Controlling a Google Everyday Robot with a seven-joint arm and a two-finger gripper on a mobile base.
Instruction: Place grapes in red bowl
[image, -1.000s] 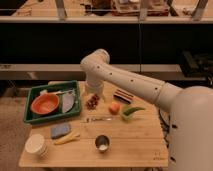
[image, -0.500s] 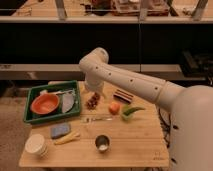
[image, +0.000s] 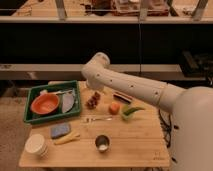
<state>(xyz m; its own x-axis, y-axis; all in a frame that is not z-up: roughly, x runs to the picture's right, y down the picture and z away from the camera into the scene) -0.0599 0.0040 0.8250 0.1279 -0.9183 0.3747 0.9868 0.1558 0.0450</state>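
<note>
- Gripper (image: 94, 95): located at the end of the arm, held over the wooden surface (image: 135, 145) just right of the green tray (image: 30, 119). It sits directly above the grapes (image: 91, 104), well clear of them.
- Jaws: how far they are open cannot be told, but they do not have hold of the cluster.
- Grapes: a dark reddish cluster resting on the surface, outside the tray, close to its right wall.
- Red bowl (image: 44, 104): located inside the green tray, in its left half, beside a grey dish-like item (image: 68, 102). The bowl appears to hold nothing.
- Nearby items: an orange fruit (image: 114, 108) and a green vegetable (image: 131, 111) lie right of the grapes. A fork (image: 98, 119) lies in front of them, and a metal cup (image: 102, 143) stands nearer the front edge.
- Step in hand (judgement): grasp phase. The grapes are not yet in the bowl, so the task is at an early stage.
- Next move (judgement): secure a firm hold on the cluster, then lift high enough to clear the tray wall. Carry leftward past the grey item, centre over the red bowl, and release low.
- Caution: the cluster is bumpy and may slip or shed berries if gripped at its edge.
</note>
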